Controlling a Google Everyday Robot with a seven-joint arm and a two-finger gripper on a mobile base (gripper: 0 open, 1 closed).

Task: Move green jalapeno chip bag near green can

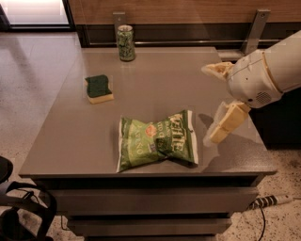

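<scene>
A grey counter (pixel 155 89) stands on a pale speckled floor (pixel 33 70), with a wood panel (pixel 188 9) along the far wall. The bag (pixel 157 141) lies flat near the counter's near edge, about mid-width. The can (pixel 125 43) stands upright at the far edge, well apart from it. A sponge (pixel 99 88) lies to the left between them. The gripper (pixel 208 104) hovers just right of the bag, jaws spread wide, holding nothing. Its arm is cut off at the right. A dark shape (pixel 19 216) at the lower left is hard to make out.
</scene>
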